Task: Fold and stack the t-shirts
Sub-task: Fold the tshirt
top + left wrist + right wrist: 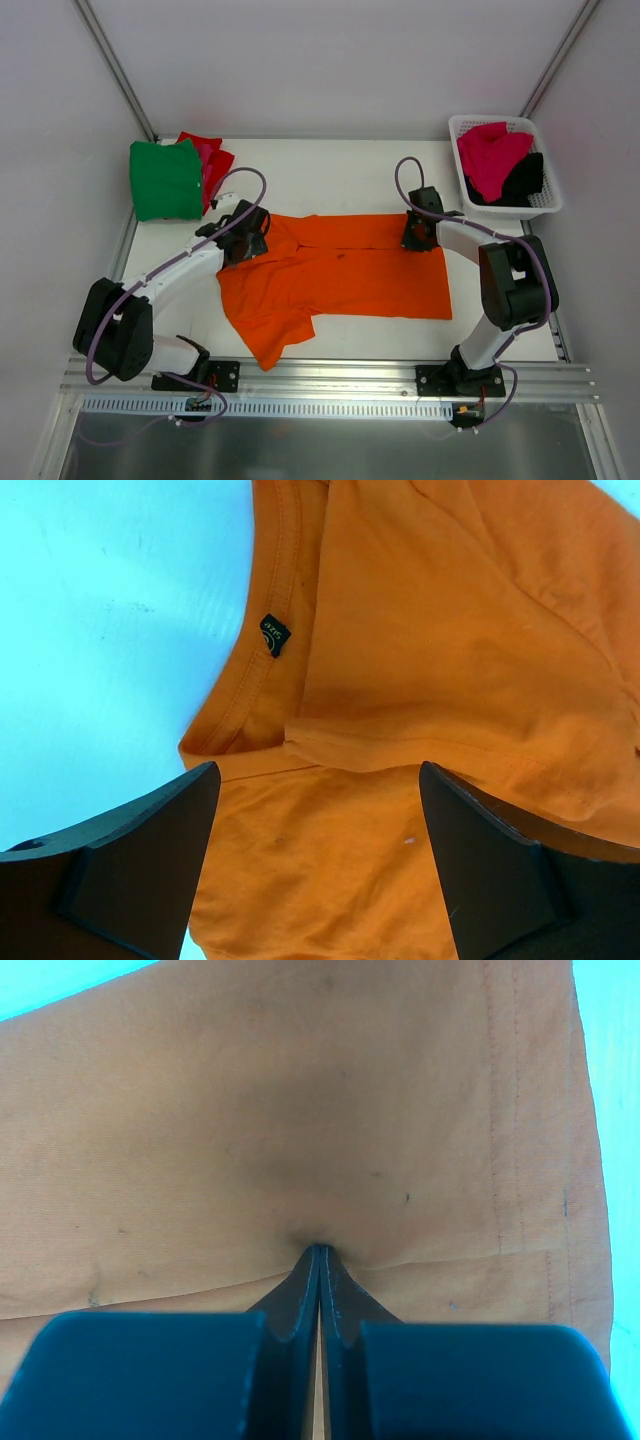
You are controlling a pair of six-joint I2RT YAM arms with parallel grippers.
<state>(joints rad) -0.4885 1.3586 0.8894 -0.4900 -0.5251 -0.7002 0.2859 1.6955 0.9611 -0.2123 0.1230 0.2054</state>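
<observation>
White plastic lattice basket (455,125) at the counter's (330,165) far-right corner holds a magenta-pink tee (490,155) and a black tee (527,178); the bright orange cloth t-shirt (340,280) lies spread mid-counter, right fingers (320,1265) shut on it at a crease, left fingers (248,240) apart over its collar.

orange t-shirt (340,275): plain bright orange, centre of the frame
neck tag (274,635): black with yellow-green print
green t-shirt (165,180): plain green, upper left
red t-shirt (212,155): plain red, just right of the green
magenta-pink t-shirt (490,155): plain magenta-pink, upper right
black t-shirt (525,180): plain black, beside the pink
basket (455,140): white lattice
table (330,175): white
left arm (175,272), right arm (470,240): white links, black joints
cables (248,170): purple
</observation>
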